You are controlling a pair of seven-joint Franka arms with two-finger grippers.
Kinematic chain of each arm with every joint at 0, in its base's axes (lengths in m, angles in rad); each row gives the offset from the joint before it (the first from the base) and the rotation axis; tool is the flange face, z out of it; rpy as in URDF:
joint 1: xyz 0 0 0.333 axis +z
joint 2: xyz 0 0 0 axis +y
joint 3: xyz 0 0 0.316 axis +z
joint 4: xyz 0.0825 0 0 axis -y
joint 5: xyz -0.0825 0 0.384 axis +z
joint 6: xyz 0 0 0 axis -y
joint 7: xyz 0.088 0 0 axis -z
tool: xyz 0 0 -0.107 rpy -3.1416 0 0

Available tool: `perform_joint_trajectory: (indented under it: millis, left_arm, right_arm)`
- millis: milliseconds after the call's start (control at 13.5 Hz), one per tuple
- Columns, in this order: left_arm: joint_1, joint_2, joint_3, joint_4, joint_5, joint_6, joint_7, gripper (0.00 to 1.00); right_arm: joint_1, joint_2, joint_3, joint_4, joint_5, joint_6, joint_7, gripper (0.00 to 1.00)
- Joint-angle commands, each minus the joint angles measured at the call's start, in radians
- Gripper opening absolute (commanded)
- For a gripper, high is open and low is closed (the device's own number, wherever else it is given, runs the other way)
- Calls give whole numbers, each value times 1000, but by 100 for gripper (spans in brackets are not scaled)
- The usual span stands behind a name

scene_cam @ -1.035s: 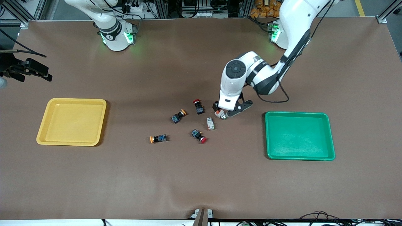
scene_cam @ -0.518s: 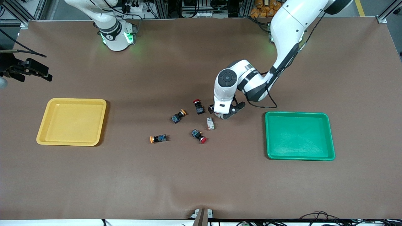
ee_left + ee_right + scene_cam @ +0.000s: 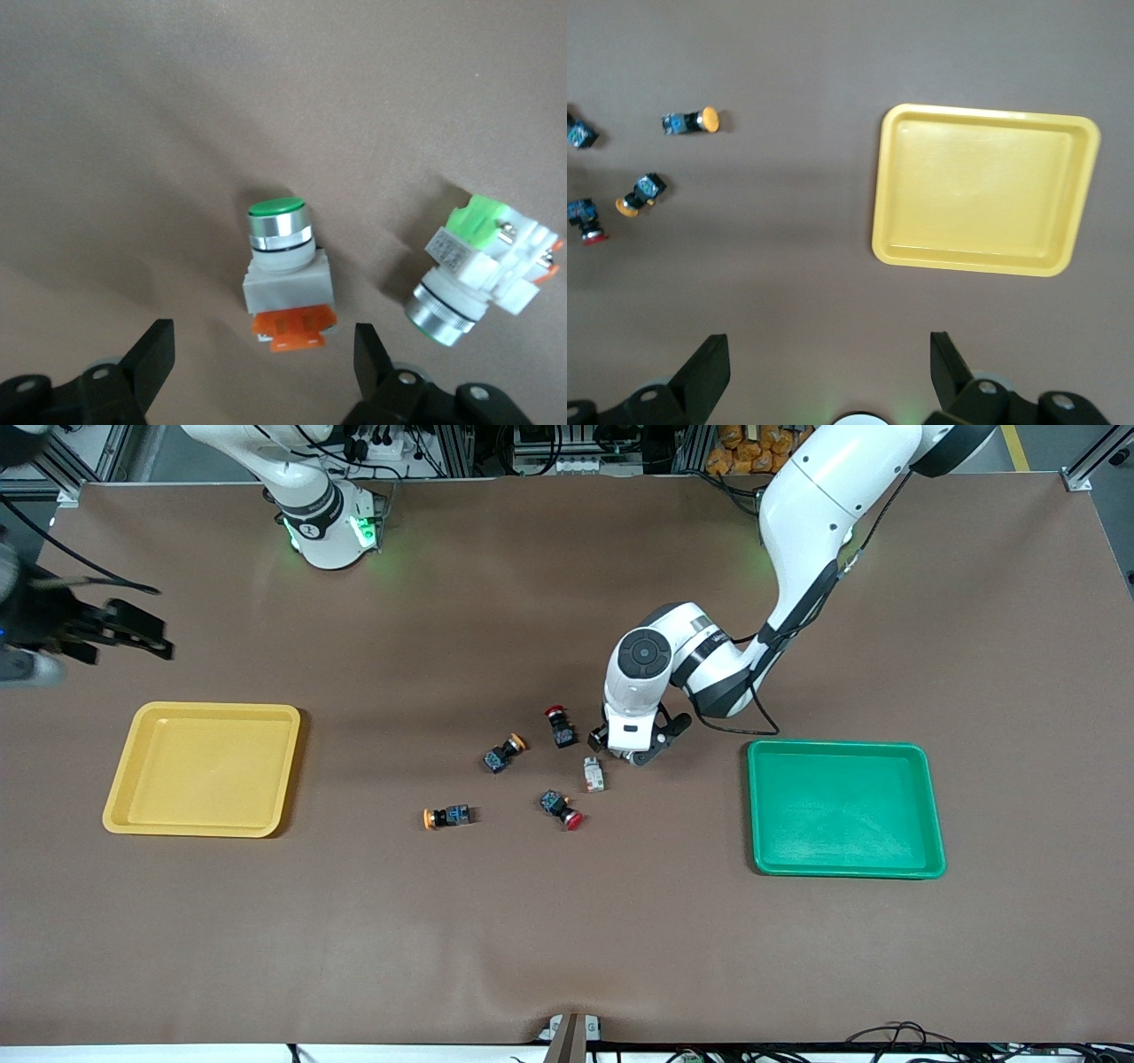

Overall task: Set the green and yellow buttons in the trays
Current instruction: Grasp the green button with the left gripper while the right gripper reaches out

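Note:
In the left wrist view a green button [image 3: 285, 270] with a white-and-orange body lies on the table just ahead of my open left gripper [image 3: 263, 363], in line with the gap between its jaws. A second green button [image 3: 483, 266] lies beside it; it also shows in the front view [image 3: 594, 775]. My left gripper [image 3: 625, 748] hangs low over the first button and hides it there. Two yellow-orange buttons [image 3: 505, 753] [image 3: 446, 817] lie toward the right arm's end. The yellow tray [image 3: 120, 779] and green tray [image 3: 930, 815] are empty. My right gripper [image 3: 151, 638] is open, above the table by the yellow tray [image 3: 983, 257].
Two black switches with red caps [image 3: 559, 726] [image 3: 562, 809] lie among the buttons. The brown mat [image 3: 567, 939] covers the table. The right wrist view shows both yellow-orange buttons [image 3: 691, 120] [image 3: 640, 195] and one red-capped switch [image 3: 585, 221].
My left gripper has shifted a little toward the right arm's end and settled over the green button. My right gripper has moved slightly inward from the table's edge.

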Motion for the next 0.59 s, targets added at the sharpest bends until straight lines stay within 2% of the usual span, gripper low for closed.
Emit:
perform_joint_trajectory:
  millis: [0,296,518]
  left_arm:
    - [-12,10,17,13,29,16,-36,86]
    - [-11,18,19,13,29,16,-36,78]
    - [-11,29,24,15,29,39,-36,71]
  right_arm:
    - [44,38,-3,9,-3,-19,-10,100]
    - [96,141,-2,18,0,-4,-10,100]
    - [101,175,-2,18,1,25,-9,100]
